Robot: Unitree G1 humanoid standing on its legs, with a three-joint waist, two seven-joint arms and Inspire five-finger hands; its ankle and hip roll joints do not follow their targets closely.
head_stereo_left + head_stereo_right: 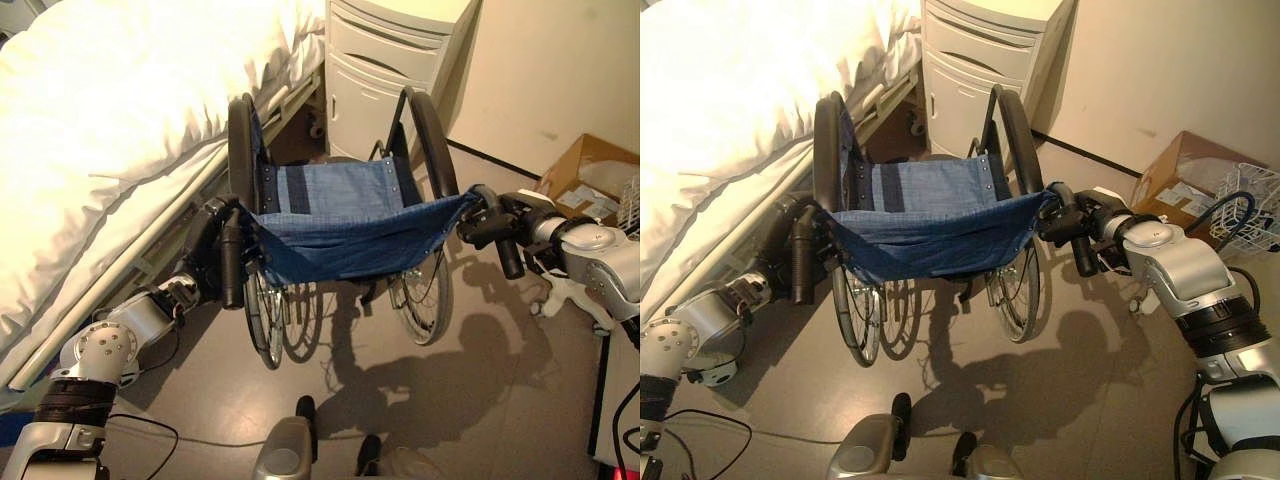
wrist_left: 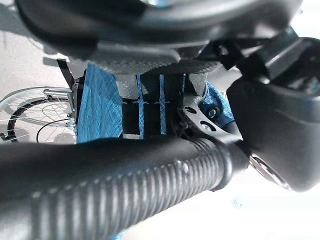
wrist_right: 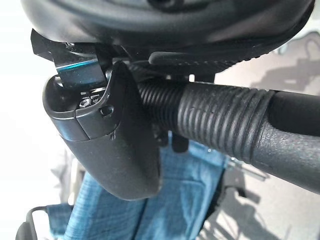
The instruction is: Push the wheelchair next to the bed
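A wheelchair (image 1: 340,215) with blue cloth seat and back stands right beside the bed (image 1: 110,120), its left wheel close to the bed frame. My left hand (image 1: 212,240) is curled round the left push handle (image 1: 232,265). In the left wrist view the ribbed grip (image 2: 125,195) runs between palm and thumb (image 2: 280,130). On the other side my right hand (image 1: 490,215) grips the right push handle (image 1: 508,260), and that ribbed grip (image 3: 225,120) shows next to the thumb (image 3: 115,140) in the right wrist view.
A white bedside cabinet (image 1: 385,70) stands just ahead of the wheelchair by the wall. To the right are a cardboard box (image 1: 590,180) and a white wire basket (image 1: 1250,205). Grey floor lies open behind the wheels.
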